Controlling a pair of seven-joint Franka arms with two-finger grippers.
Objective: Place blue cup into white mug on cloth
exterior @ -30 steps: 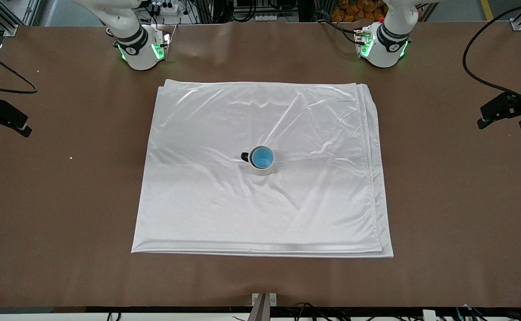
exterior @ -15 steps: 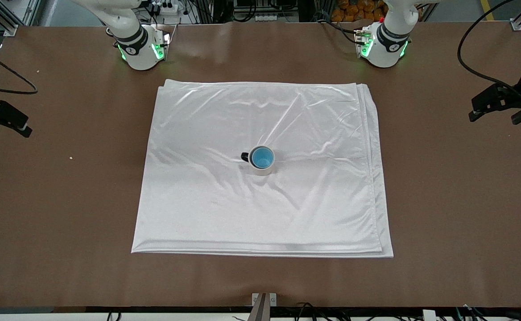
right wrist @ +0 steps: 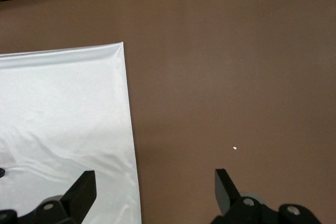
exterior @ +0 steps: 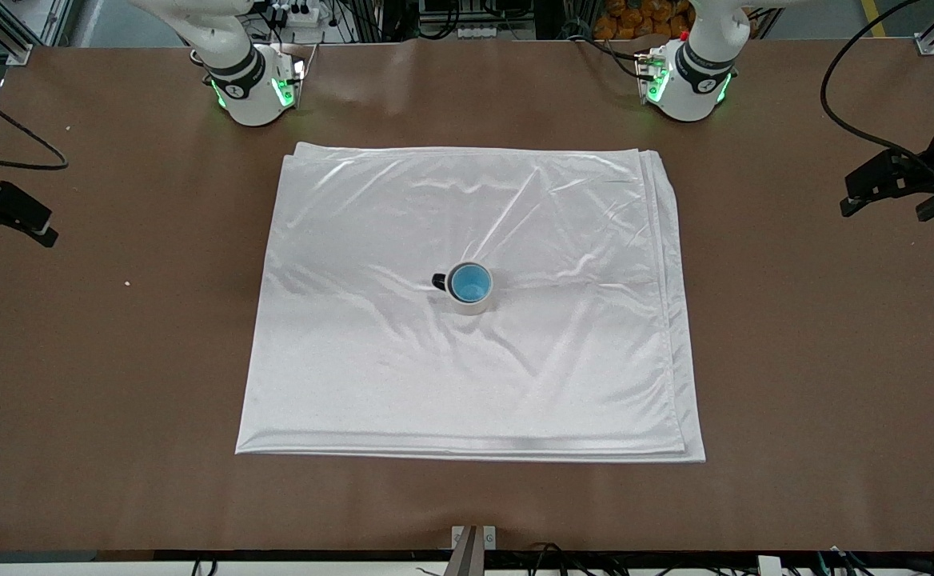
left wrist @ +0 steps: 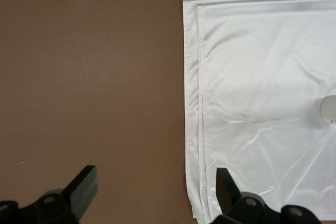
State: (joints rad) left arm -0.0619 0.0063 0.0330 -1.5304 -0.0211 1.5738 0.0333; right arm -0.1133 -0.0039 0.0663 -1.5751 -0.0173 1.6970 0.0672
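Observation:
The blue cup (exterior: pixel 471 281) sits upright inside the white mug (exterior: pixel 471 305), whose black handle (exterior: pixel 438 281) points toward the right arm's end. The mug stands near the middle of the white cloth (exterior: pixel 467 376). My left gripper (exterior: pixel 883 214) hangs open over the bare table off the cloth's edge at the left arm's end, and the left wrist view shows this gripper (left wrist: pixel 155 174) empty, the cloth (left wrist: pixel 262 103) and a sliver of the mug (left wrist: pixel 329 109). My right gripper (exterior: pixel 11 238) is open and empty over the table at the other end; its wrist view shows the gripper (right wrist: pixel 154 176) by the cloth (right wrist: pixel 63 119).
The brown table (exterior: pixel 819 360) surrounds the cloth on all sides. Both arm bases (exterior: pixel 251 88) (exterior: pixel 687 80) stand along the table's edge farthest from the front camera. A white crumb (exterior: pixel 126 283) lies on the table toward the right arm's end.
The left gripper has shifted slightly toward the cloth over the table. The cups, cloth and right gripper have not moved.

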